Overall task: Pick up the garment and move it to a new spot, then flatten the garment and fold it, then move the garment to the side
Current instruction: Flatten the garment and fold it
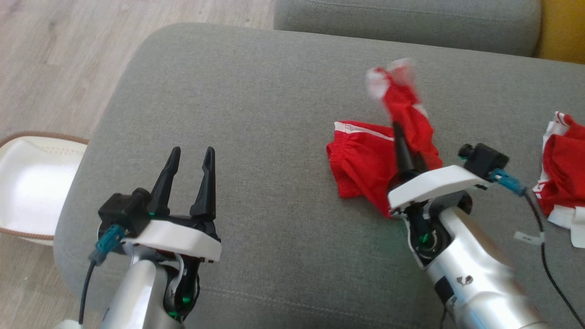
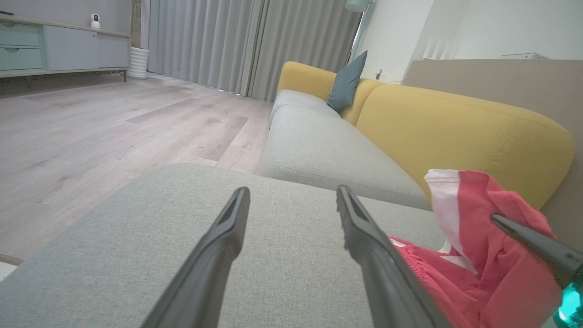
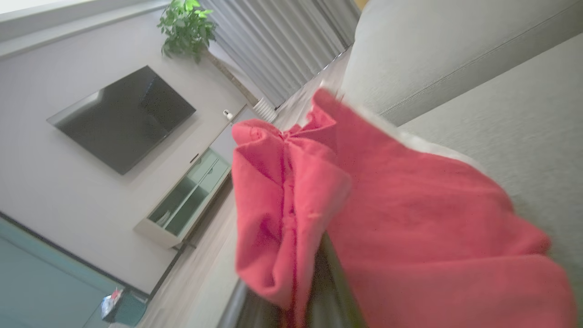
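Garment: red shorts (image 1: 363, 164) with white side stripes and a gathered waistband, thin soft cloth. One part lies crumpled on the grey seat cushion (image 1: 274, 114); the other part is drawn up off it into a peak.
Grip: right gripper (image 1: 396, 128) has its fingers pinched together on the raised fold, and red cloth drapes over both of them.
Hard to make out: the lifted end is blurred in the head view. In the right wrist view the cloth (image 3: 410, 218) covers most of the fingers.
Writing: a small dark mark on the right forearm (image 1: 464, 279), too small to read.
Left gripper: (image 1: 192, 151) fingers spread wide, holding nothing, above bare cushion well apart from the shorts.
Cushion: woven grey fabric with rounded corners.
Second garment: red and white (image 1: 562, 169), bunched, cut off at the right edge.
Basket: white, brown-rimmed (image 1: 32, 183), partly cut off, on the pale wood floor (image 1: 55, 55).
Backrest: mustard yellow (image 2: 455, 132).
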Tool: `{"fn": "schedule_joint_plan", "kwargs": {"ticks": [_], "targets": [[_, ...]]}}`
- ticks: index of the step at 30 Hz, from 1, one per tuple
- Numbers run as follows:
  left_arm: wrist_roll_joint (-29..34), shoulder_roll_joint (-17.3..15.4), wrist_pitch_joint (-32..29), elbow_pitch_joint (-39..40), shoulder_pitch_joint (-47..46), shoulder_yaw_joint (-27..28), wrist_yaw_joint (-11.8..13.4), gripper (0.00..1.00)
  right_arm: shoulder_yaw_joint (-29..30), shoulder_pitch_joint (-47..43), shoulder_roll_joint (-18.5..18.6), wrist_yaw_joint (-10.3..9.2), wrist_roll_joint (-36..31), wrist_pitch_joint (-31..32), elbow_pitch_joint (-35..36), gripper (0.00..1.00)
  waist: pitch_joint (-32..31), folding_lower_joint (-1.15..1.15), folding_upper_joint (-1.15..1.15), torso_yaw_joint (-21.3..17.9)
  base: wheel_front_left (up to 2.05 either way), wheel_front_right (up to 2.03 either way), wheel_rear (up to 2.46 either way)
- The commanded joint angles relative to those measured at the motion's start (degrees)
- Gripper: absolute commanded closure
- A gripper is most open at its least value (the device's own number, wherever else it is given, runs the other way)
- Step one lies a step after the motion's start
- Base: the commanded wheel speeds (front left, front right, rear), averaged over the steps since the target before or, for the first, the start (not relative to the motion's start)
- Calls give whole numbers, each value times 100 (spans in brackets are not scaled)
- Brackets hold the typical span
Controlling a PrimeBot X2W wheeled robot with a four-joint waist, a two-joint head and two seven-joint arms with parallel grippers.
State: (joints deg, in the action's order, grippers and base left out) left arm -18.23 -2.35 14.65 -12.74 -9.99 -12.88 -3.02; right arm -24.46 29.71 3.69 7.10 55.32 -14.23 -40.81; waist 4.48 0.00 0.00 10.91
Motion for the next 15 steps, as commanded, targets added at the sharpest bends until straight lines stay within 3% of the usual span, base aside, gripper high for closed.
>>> {"fn": "schedule_joint_plan", "kwargs": {"ticks": [1,7,8,9,15], "targets": [[26,-53,35,188,-147,190,11,0,-303,81,-81,39,24,-72,200,100,-8,0,0,59,0,0,0],[4,-53,35,189,-130,203,24,0,-795,108,-81,39,47,-75,-43,100,19,0,0,174,0,0,0],[0,-53,35,192,-130,207,23,0,-853,140,-81,39,10,-75,-116,70,30,0,0,183,0,0,0],[-2,-53,35,194,-129,212,23,0,-915,175,-81,39,-48,-75,-210,0,40,0,0,191,0,0,0],[-23,-53,35,195,-143,186,34,0,-1355,288,-81,39,-191,-76,-290,0,93,0,0,219,0,0,0]]}}
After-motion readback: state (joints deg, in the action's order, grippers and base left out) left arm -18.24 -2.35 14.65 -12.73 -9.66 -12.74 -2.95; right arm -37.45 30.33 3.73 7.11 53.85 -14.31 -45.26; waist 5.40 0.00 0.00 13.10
